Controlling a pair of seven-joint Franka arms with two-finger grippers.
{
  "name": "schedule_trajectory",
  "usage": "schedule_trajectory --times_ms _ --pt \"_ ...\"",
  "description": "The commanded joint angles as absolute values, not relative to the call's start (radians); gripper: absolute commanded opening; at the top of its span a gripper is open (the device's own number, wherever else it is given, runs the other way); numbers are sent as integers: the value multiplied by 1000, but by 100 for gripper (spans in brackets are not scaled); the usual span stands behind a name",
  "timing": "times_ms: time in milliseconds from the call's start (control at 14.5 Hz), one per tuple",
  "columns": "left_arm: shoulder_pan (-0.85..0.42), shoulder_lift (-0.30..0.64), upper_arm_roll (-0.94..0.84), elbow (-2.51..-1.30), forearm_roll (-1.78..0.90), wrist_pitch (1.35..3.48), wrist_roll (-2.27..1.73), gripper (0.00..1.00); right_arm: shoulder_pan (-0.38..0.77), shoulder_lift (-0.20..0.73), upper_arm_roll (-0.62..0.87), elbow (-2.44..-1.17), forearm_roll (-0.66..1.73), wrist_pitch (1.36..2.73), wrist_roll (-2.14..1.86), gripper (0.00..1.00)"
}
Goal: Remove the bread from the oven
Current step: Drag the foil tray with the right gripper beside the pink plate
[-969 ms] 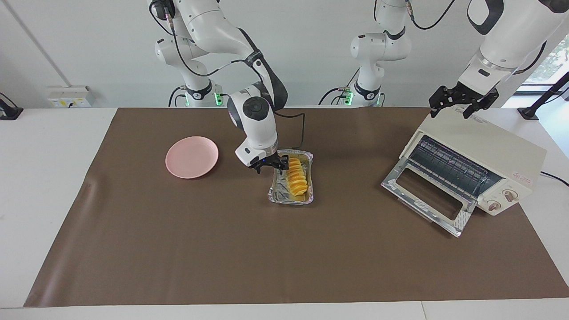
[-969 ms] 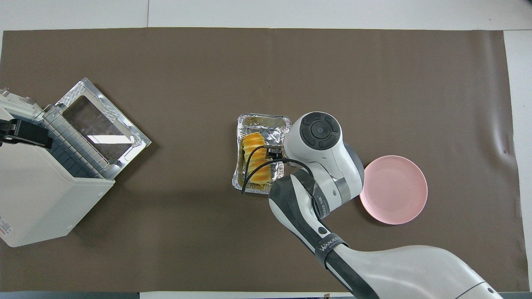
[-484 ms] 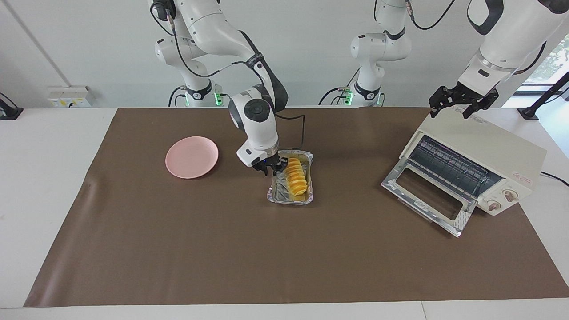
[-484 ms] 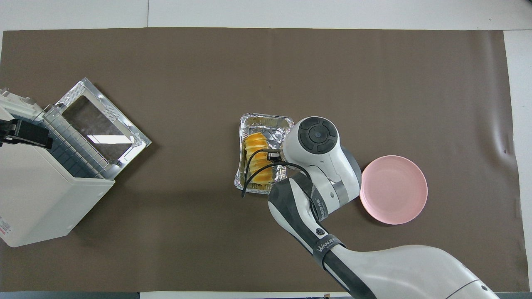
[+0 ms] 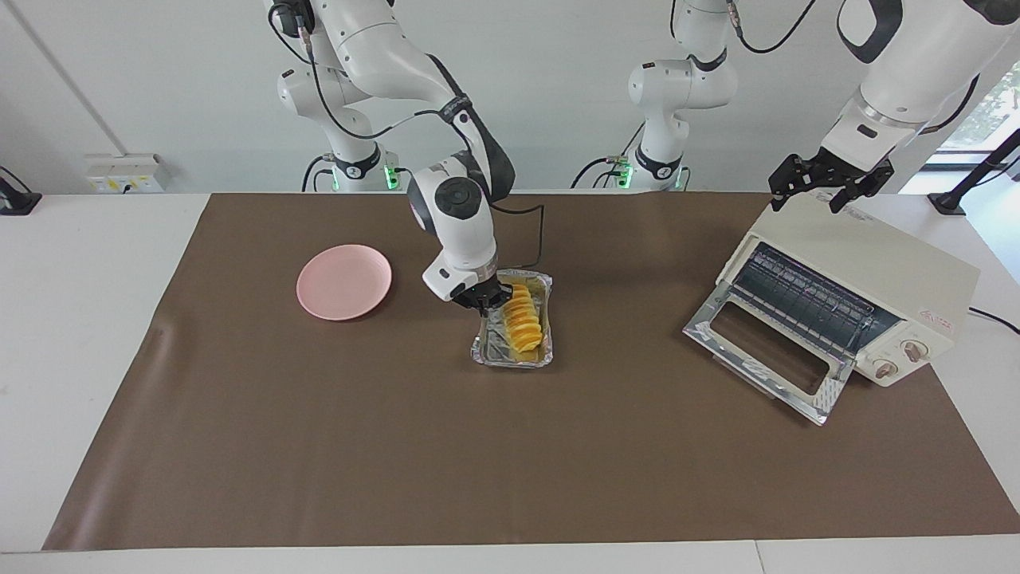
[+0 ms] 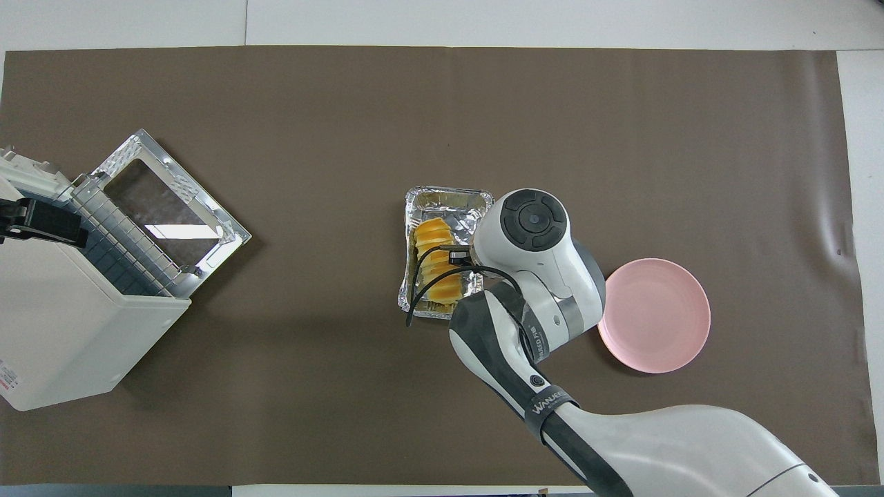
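Observation:
The yellow-orange ridged bread lies in a crinkled foil tray at the middle of the table, outside the oven; it also shows in the overhead view. My right gripper is shut on the tray's rim on the side toward the pink plate. In the overhead view the right wrist hides its fingers. The cream-white oven stands at the left arm's end with its glass door folded down and its wire rack bare. My left gripper waits open over the oven's top.
A pink plate lies on the brown mat toward the right arm's end, beside the tray; it also shows in the overhead view. The open oven door juts out over the mat.
My right gripper's fingers closed on the tray's rim. The tray with the bread slid a little toward the pink plate. The left arm has not moved.

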State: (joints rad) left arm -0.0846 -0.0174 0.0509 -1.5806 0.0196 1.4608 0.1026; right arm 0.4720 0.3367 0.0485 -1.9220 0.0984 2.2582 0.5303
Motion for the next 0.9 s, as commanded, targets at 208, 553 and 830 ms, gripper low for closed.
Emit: schedule_trajectory --times_ms 208,553,830 --pt "-80 -40 49 -1611 23 1480 114 100 264 319 54 -1827 182 2126 160 0" --pt "-80 -38 49 -1611 23 1480 114 100 100 328 49 -1782 201 2060 -99 0" --pt "-80 -40 49 -1611 23 1480 114 100 -15 333 46 -1793 199 2062 -264 0"
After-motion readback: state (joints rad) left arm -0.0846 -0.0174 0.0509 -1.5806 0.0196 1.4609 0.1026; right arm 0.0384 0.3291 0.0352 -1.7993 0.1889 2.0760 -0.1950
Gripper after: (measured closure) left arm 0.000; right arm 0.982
